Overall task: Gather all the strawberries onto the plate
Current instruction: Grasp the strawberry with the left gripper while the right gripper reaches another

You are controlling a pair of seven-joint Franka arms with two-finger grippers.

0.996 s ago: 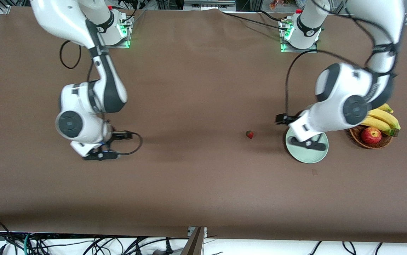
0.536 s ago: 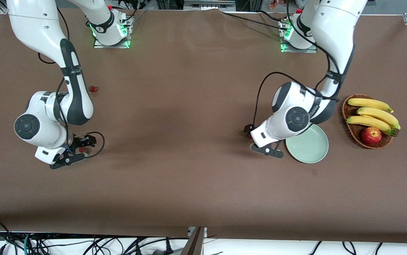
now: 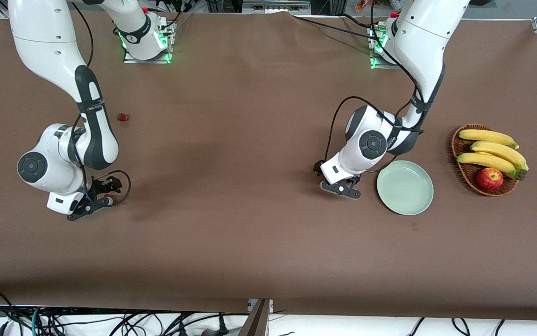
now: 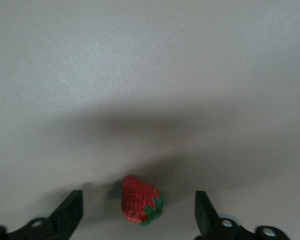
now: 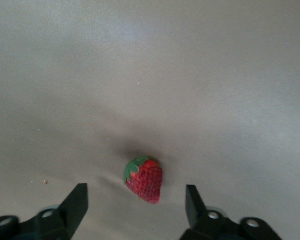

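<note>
One strawberry (image 4: pixel 139 206) lies on the brown table between the fingers of my left gripper (image 4: pixel 138 217), which is open and low over it with a gap on each side. In the front view that gripper (image 3: pixel 339 185) is beside the pale green plate (image 3: pixel 405 187), toward the right arm's end, and its hand hides the berry. A second strawberry (image 5: pixel 145 179) lies between the open fingers of my right gripper (image 5: pixel 135 205), untouched; this gripper (image 3: pixel 96 199) is low near the right arm's end of the table. A third strawberry (image 3: pixel 122 116) lies loose, farther from the front camera.
A wicker basket (image 3: pixel 463 178) with bananas (image 3: pixel 492 149) and a red apple (image 3: pixel 489 178) stands at the left arm's end, beside the plate. Black cables loop from both wrists.
My left gripper has left the plate and come down round the strawberry beside it. My right arm has swung toward its end of the table, uncovering the third berry, and settled over another.
</note>
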